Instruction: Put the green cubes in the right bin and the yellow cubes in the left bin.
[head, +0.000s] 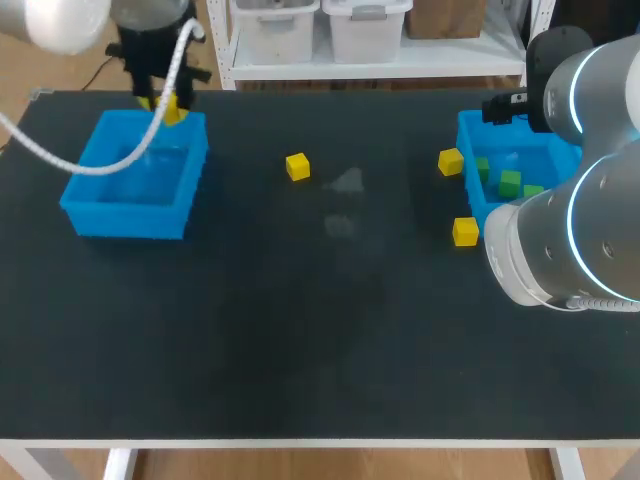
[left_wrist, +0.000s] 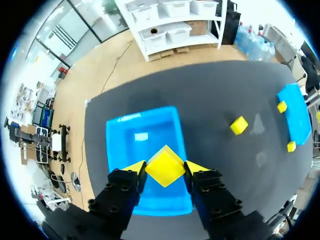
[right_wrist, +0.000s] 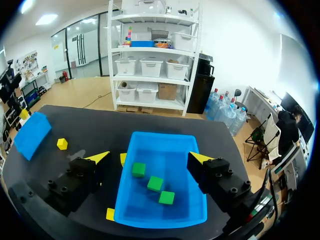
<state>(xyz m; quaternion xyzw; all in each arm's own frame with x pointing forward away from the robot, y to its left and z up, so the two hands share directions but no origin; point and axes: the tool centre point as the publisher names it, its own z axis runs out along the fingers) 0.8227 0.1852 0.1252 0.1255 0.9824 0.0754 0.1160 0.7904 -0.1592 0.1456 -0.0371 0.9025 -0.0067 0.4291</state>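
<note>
1. The rigid blue plastic left bin sits below your left gripper; the drop step appears to be in hand.
2. That gripper is letting go of a smooth yellow cube; keep parting its fingers.
3. Your right gripper hangs spread over the right bin.
4. Loose yellow cubes remain outside.

right bin partly hidden behind right arm, right pincer seen from overhead

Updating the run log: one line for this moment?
left gripper: releasing yellow cube over left bin | right gripper: open above right bin | three green cubes inside | three loose yellow cubes
</note>
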